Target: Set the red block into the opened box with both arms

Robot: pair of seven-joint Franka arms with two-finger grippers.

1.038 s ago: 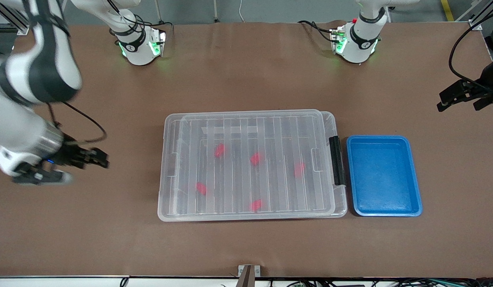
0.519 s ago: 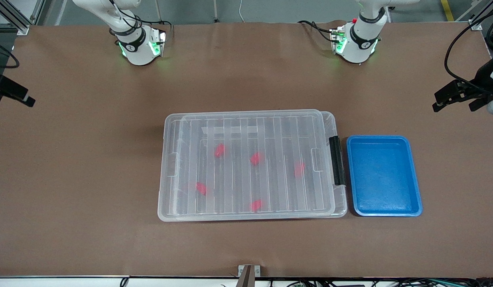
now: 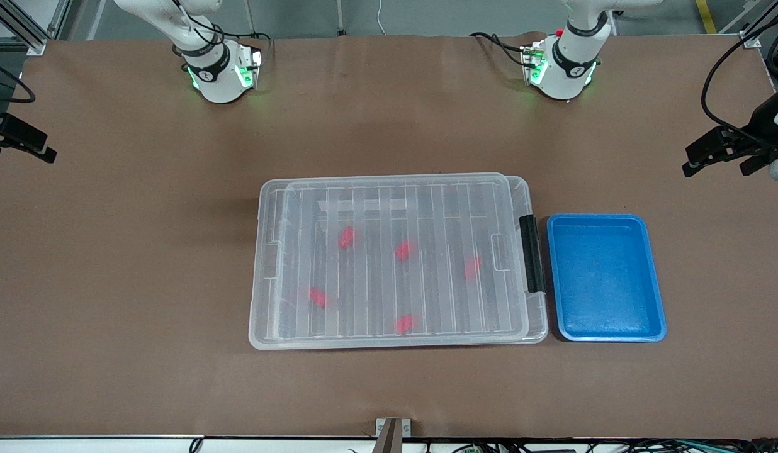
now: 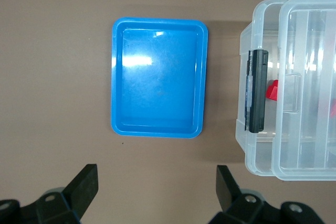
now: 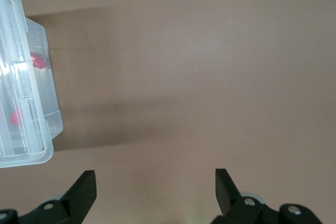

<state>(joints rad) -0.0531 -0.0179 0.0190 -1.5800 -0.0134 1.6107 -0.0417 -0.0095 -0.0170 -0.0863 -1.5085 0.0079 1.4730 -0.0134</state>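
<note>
Red blocks [image 3: 347, 237], five small bright-red plastic pieces, were seen scattered inside the large shallow clear-plastic box [image 3: 263, 264], under its ribbed translucent lid [image 3: 427, 207], which lay slightly offset over the box. No block was held or touched by either gripper. The left gripper [image 3: 719, 151] hung over bare table at the left arm's end, fingers spread and empty; in the left wrist view the blue plastic tray [image 4: 118, 77] lay ahead of the fingers [image 4: 86, 182], with the box's black handle [image 4: 256, 90] beside it. The right gripper [image 3: 21, 141] hung over bare table at the right arm's end, fingers spread and empty; only a corner of the box showed ahead of its fingers [image 5: 84, 184]. The box's long axis ran from one gripper toward the other. Neither arm was judged clearly nearer to the blocks.

Compared with one second earlier, the right gripper had been withdrawn from beside the box to the table's end. The left gripper had shifted slightly. Box, lid, blocks and tray were unchanged.
</note>
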